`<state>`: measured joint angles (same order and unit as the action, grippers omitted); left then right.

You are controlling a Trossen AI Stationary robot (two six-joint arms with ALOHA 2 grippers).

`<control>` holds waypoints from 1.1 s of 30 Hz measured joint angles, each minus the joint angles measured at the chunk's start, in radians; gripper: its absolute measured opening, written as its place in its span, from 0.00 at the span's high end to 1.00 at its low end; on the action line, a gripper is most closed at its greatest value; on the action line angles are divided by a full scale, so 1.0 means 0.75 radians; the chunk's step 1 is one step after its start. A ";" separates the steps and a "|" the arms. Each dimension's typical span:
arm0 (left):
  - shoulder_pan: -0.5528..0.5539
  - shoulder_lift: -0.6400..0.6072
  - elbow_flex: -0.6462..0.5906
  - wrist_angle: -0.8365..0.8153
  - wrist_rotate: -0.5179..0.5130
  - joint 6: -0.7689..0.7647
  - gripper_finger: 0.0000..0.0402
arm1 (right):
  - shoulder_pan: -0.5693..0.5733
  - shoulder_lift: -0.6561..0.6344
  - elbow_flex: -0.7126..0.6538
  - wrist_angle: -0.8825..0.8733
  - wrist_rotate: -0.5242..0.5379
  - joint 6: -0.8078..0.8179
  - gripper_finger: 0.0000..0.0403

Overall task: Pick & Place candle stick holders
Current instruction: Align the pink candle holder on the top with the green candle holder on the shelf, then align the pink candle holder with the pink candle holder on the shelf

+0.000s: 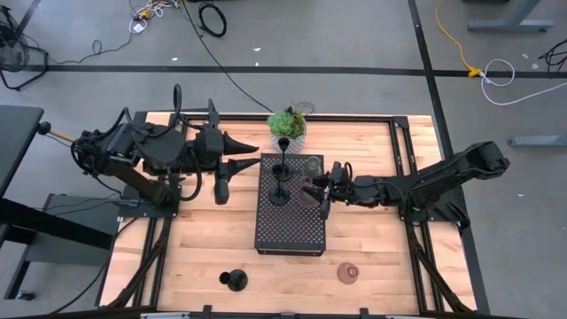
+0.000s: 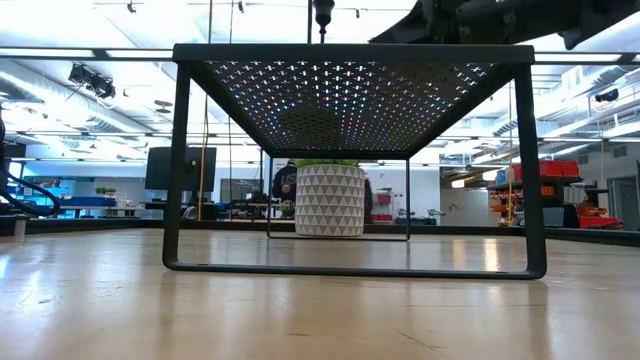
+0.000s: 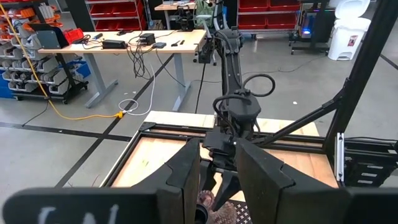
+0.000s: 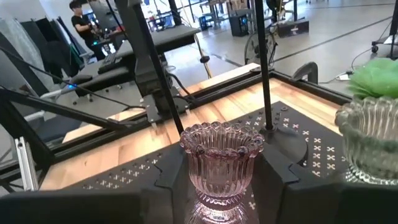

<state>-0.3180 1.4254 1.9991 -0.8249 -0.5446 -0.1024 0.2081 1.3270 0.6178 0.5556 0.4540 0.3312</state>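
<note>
Gripping a pinkish ribbed glass cup [image 4: 221, 163] between its two fingers, the right tool [image 1: 324, 197] sits over the right edge of the black perforated tray [image 1: 291, 232], the cup upright at tray level. Two black thin-stemmed holders [image 1: 280, 182] stand on the tray's far-left part, and a clear glass cup [image 4: 369, 140] stands near its far-right corner. On the bench [image 1: 390, 248], a third black holder [image 1: 235, 280] and another pinkish cup [image 1: 348, 271] stand near the front edge. The left tool [image 1: 221, 188] hangs left of the tray, fingers part-open and holding nothing.
</note>
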 joint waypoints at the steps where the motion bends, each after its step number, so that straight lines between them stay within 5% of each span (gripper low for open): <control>1: 0.000 0.000 0.000 0.000 0.000 0.000 0.73 | 0.000 0.001 0.000 -0.002 0.000 0.000 0.70; 8: 0.000 0.001 0.000 0.000 0.000 0.001 0.73 | 0.000 0.001 0.002 -0.032 0.003 0.033 0.70; 14: 0.000 0.001 0.000 0.000 0.000 0.001 0.73 | 0.000 -0.001 0.002 -0.058 0.000 0.098 0.45; 18: 0.000 0.001 0.000 0.000 0.000 0.000 0.73 | 0.006 -0.023 0.003 -0.067 0.001 0.100 0.39; 33: 0.000 0.001 0.000 0.001 0.000 0.001 0.73 | 0.082 -0.184 0.002 -0.200 0.001 0.070 0.58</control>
<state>-0.3180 1.4258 1.9991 -0.8246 -0.5448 -0.1020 0.2694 1.1893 0.6193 0.4057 0.4549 0.3836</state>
